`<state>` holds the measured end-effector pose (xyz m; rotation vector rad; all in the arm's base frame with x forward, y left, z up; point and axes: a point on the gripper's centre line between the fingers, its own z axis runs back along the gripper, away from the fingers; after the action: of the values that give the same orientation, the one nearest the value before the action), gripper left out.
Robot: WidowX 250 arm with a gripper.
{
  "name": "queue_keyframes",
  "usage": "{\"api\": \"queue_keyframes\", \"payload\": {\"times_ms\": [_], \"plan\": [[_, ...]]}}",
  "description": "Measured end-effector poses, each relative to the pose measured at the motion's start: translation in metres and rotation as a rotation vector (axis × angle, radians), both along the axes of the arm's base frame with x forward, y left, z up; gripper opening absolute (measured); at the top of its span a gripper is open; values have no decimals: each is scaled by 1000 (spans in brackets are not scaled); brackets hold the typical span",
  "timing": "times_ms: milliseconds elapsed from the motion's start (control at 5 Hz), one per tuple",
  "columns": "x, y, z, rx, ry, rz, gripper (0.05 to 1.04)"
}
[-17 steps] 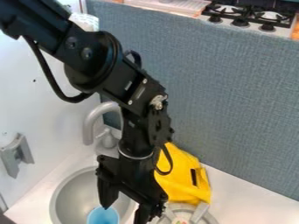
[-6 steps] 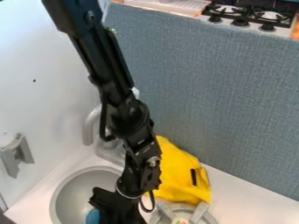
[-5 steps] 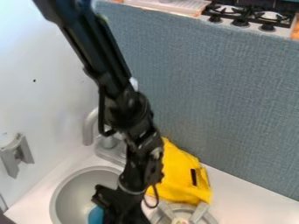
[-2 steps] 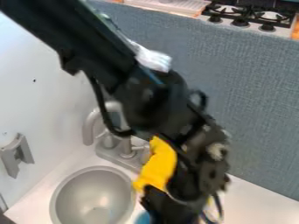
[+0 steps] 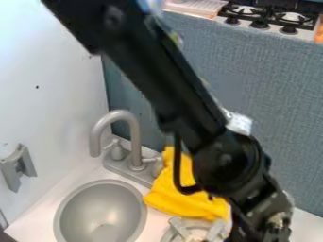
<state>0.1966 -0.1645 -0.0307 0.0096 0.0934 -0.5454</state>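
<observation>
The black arm crosses from the upper left to the lower right, with its wrist part near the bottom right edge. Behind and left of its lower half, a yellow cloth (image 5: 180, 191) lies crumpled on the white counter, partly covered by the arm. To the cloth's left is the round grey sink (image 5: 101, 213), with a pale round patch low in its bowl. A grey stove burner (image 5: 183, 229) sits just in front of the cloth, at the bottom edge.
The grey faucet (image 5: 132, 127) stands behind the sink. A grey bracket (image 5: 18, 168) is fixed to the white wall at left. A blue-grey panel (image 5: 277, 113) rises behind the counter, with a black-grated stovetop (image 5: 271, 16) beyond it.
The arm has swung right, away from the sink, uncovering the faucet. A blue cup first seen in the sink shifted right beside the gripper in the earlier frames.
</observation>
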Motion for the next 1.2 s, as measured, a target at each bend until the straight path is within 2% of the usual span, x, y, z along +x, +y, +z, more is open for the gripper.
{"api": "queue_keyframes", "payload": {"times_ms": [400,600,800,1000,1200], "plan": [[22,-24,-21,-13,-14,-48,98],[22,-28,-36,12,34,-50,98],[27,-33,-41,24,51,-32,137],[21,-26,-43,85,102,12,342],[21,-23,-25,87,88,58,632]]}}
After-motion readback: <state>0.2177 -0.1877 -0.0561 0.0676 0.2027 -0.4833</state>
